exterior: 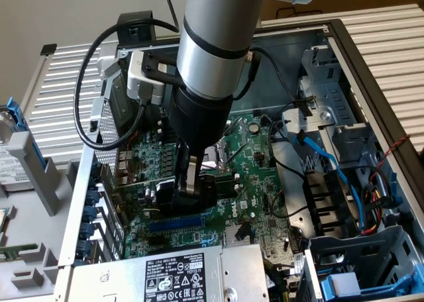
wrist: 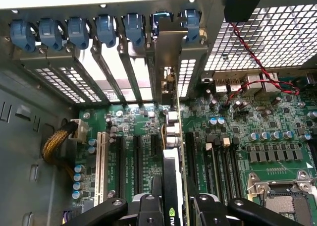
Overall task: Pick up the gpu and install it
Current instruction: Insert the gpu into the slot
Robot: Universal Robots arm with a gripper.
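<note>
My gripper (exterior: 191,183) reaches down into the open computer case and is shut on the gpu (exterior: 211,195). The card stands on edge over the green motherboard (exterior: 255,176). In the wrist view the gpu (wrist: 172,186) shows edge-on between the black fingers (wrist: 148,208) of the gripper (wrist: 177,210). It runs along a black expansion slot on the motherboard (wrist: 257,122). Its silver end bracket (wrist: 169,47) lies against the rear slot openings under a blue latch. Whether the gold edge connector sits fully in the slot is hidden.
A row of blue slot latches (wrist: 79,30) lines the rear wall. The CPU socket (wrist: 282,196), a red wire (wrist: 252,52) and a braided cable (wrist: 57,144) flank the card. The power supply (exterior: 172,279), drive cage (exterior: 331,97) and blue cables (exterior: 331,163) crowd the case.
</note>
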